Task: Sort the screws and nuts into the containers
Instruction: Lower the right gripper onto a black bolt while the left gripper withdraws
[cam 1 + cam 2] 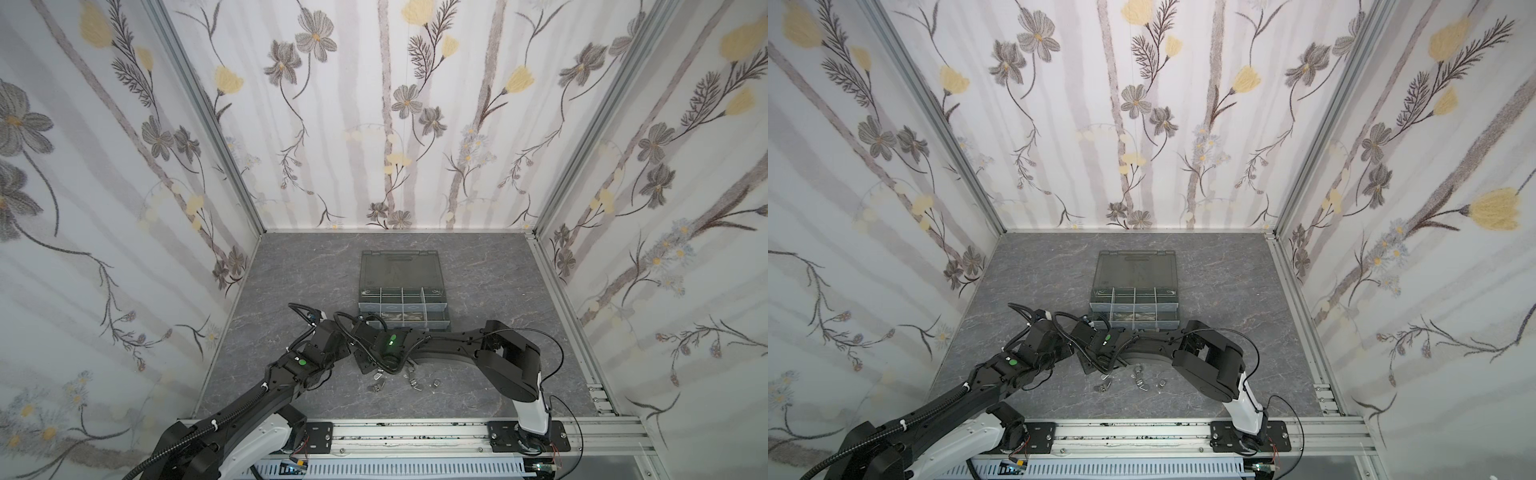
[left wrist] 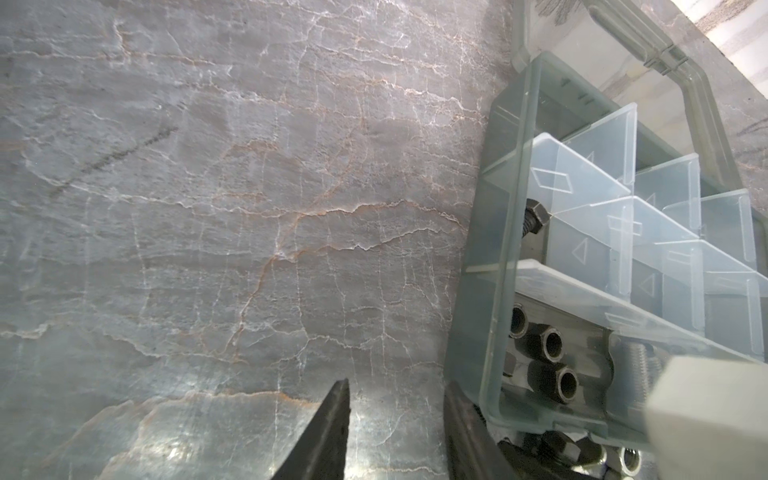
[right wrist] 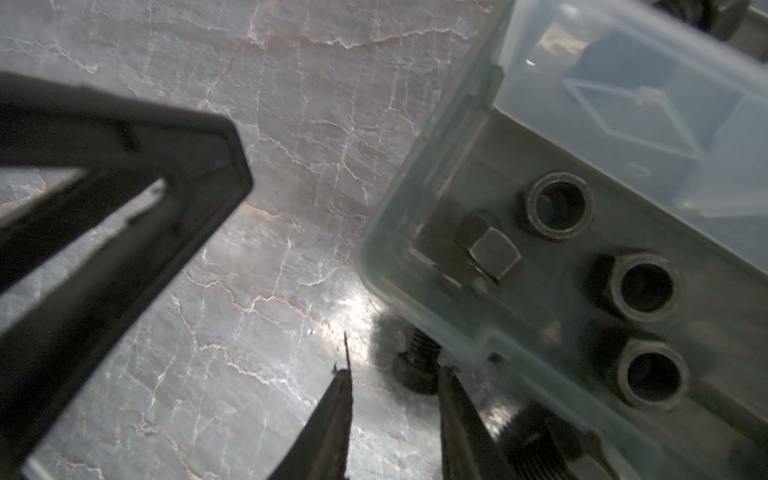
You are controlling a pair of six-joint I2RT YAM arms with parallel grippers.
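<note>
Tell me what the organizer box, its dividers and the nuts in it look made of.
Organizer box: smoky translucent plastic, glossy; contents show through its wall. Dividers: paler frosted plastic. Nuts: likely steel, bare grey finish, dull sheen.

Grey marbled tabletop (image 1: 291, 270), organizer box (image 1: 436, 319), loose screws (image 1: 415, 384)

You've got the organizer box (image 1: 405, 309) mid-table (image 1: 498, 270), its lid (image 1: 399, 268) opened out behind it. Nuts (image 3: 559, 205) sit in its front compartment (image 2: 582, 332), left end. Loose screws (image 1: 417, 385) lie on the table in front of the box, one (image 3: 417, 365) against its corner.
</note>
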